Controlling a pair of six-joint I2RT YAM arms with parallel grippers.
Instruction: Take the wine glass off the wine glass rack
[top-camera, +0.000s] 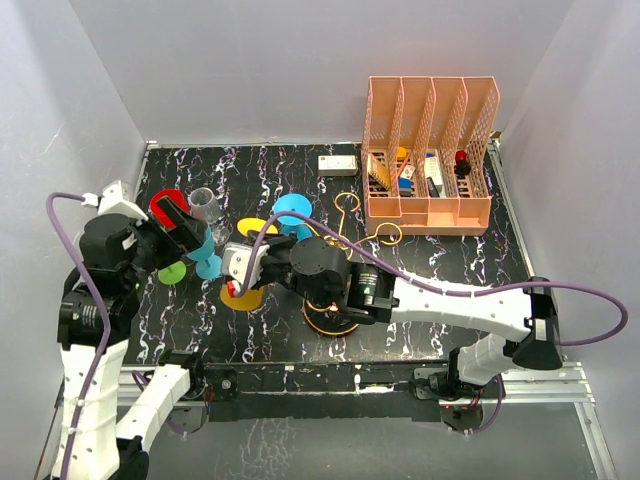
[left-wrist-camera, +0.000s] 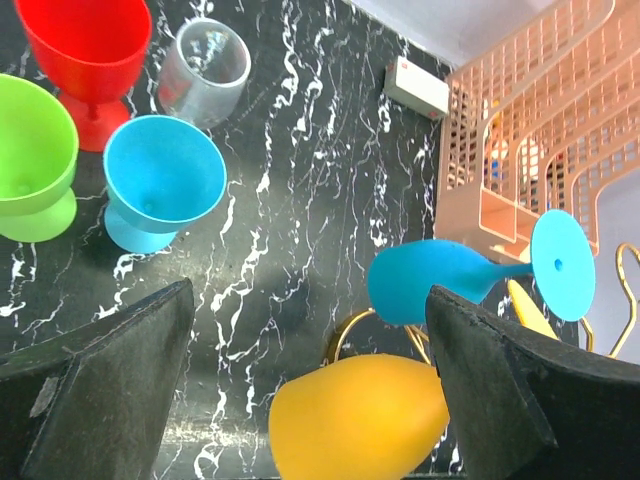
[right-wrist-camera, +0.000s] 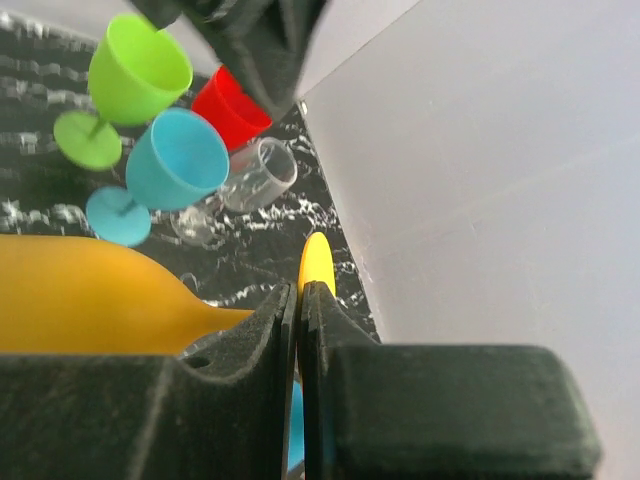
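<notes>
The gold wire wine glass rack (top-camera: 386, 235) stands mid-table; its wire also shows in the left wrist view (left-wrist-camera: 346, 335). A blue wine glass (top-camera: 293, 211) hangs on it, also seen in the left wrist view (left-wrist-camera: 430, 281). My right gripper (top-camera: 240, 270) is shut (right-wrist-camera: 300, 295) on the foot (right-wrist-camera: 316, 260) of a yellow wine glass (top-camera: 242, 297), held on its side beside the rack; its bowl shows in both wrist views (right-wrist-camera: 80, 295) (left-wrist-camera: 355, 415). My left gripper (top-camera: 185, 235) is open and empty (left-wrist-camera: 310, 400), above the table left of the yellow glass.
A red glass (left-wrist-camera: 85, 50), a green glass (left-wrist-camera: 30, 155), a blue glass (left-wrist-camera: 160, 180) and a clear glass (left-wrist-camera: 205, 70) stand at the left. An orange slotted organizer (top-camera: 430, 150) stands at the back right, with a small white box (top-camera: 338, 165) beside it.
</notes>
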